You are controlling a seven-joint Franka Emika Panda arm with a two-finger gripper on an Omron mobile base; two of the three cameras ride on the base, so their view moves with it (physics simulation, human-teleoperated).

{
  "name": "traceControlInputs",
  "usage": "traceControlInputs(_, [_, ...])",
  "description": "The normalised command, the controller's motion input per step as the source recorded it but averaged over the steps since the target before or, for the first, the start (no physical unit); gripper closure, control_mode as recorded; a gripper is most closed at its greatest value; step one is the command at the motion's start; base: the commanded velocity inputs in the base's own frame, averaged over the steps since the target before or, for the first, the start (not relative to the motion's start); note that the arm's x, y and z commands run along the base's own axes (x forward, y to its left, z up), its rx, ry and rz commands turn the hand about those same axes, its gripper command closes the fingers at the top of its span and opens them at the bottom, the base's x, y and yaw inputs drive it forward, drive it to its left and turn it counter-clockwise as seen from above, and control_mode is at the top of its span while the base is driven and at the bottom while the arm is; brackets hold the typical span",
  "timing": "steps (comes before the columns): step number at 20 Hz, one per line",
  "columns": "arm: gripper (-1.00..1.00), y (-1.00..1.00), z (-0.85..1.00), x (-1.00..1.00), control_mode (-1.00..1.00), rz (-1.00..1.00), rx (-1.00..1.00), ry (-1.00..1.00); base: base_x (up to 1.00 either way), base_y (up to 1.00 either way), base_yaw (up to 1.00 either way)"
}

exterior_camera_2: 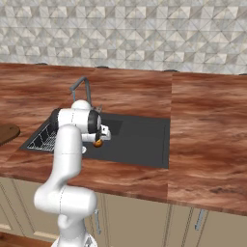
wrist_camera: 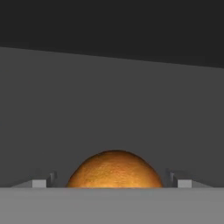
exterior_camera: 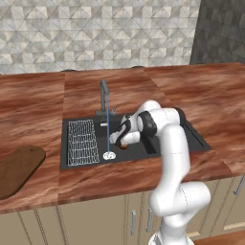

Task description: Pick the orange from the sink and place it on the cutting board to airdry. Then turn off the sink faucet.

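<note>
Still on step one, the pick. Jaws spread wide, nothing grasped yet, gripper [wrist_camera: 114, 183] down in the sink [exterior_camera: 196, 139] with the orange [wrist_camera: 114, 171] sitting right between the two fingertips [wrist_camera: 40, 183], one tip off to each side and a bit of gap showing on both. Can't tell for sure about contact, but looks like none so far. Seen from the base cameras, same story: orange [exterior_camera: 124, 145] tucked under the hand on the dark basin floor. Next move, best guess: close the jaws squarely on the fruit, maybe settle a touch lower first so the pads catch its widest part and not the curved top, since round and smooth means easy to squirt out. Past the jaws, just the plain basin wall. Further off to the side, water running from the sink faucet [exterior_camera: 104, 98], so shutoff not done. Beyond that, cutting board [exterior_camera: 16, 168] out on the countertop [exterior_camera: 201, 86], just left of the sink, so a short carry after the lift.
</note>
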Motion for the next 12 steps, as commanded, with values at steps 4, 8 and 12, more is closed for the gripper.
traceControlInputs(4, [1.0,0.0,-0.23,0.12,-1.0,-0.01,0.0,0.07,0.0,0.0,0.0])
traceControlInputs(8, [1.0,0.0,-0.15,0.01,-1.0,-0.05,0.02,0.08,0.0,0.0,0.0])
traceControlInputs(12, [1.0,0.0,0.0,-0.07,-1.0,-0.04,0.01,0.02,0.0,0.0,0.0])
